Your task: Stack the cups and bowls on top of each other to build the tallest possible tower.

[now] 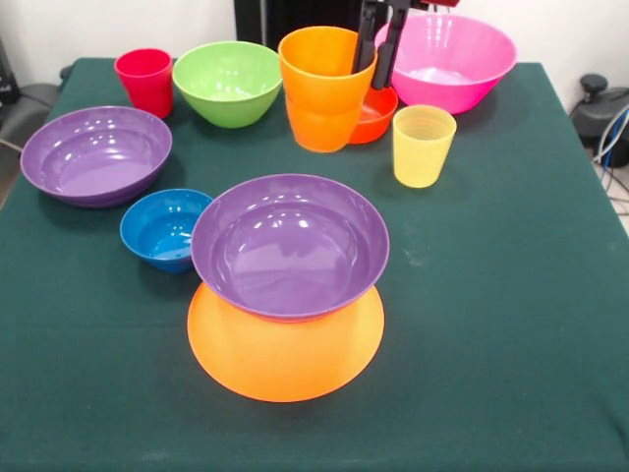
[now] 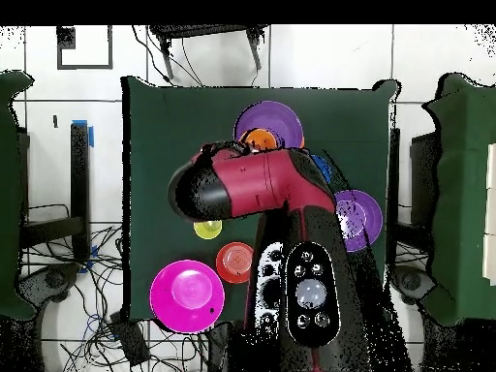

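We see the tool [image 1: 379, 47] coming down from the top of the front view, its two dark fingers [image 1: 367, 39] parted around the far rim of the tall tapered orange plastic cup [image 1: 322, 88], one finger [image 1: 367, 39] inside the cup and the other just outside it; they pinch the wall. The orange cup is held upright in the air above the green-covered bench [image 1: 511, 295], partly hiding the small orange-red plastic bowl [image 1: 377, 116], which sits beside the big glossy pink bowl [image 1: 454, 61].

To the right of the orange cup stands the translucent yellow tumbler [image 1: 423, 146], upright and apart from it. To the left sit the medium green bowl [image 1: 228, 83] and, beside it, the red-pink tumbler [image 1: 145, 81].

Nearer the camera, the start of the tower is a wide purple bowl [image 1: 291, 246] resting upright on an overturned yellow-orange bowl [image 1: 285, 359]. The small blue bowl [image 1: 162, 228] sits just at its left, very close or touching. The second shallow purple bowl [image 1: 96, 155] lies well off at the left.

In the overhead view, the red and black arm [image 2: 262, 184] covers much of the bench centre.
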You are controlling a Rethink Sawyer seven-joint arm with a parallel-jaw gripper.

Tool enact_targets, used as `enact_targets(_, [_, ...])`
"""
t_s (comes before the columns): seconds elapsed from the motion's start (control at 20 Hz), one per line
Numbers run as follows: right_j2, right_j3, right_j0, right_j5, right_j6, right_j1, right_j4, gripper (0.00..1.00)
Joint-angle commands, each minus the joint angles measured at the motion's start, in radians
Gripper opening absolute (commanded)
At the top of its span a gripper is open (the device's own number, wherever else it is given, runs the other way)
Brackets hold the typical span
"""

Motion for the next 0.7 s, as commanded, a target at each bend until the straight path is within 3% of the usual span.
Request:
enact_targets(0.05, [0.094, -0.109, -0.032, 0.045, -0.120, 0.106, -0.051, 0.00])
enact_targets(0.7, [0.125, -0.151, -0.062, 0.037, -0.144, 0.151, -0.053, 0.00])
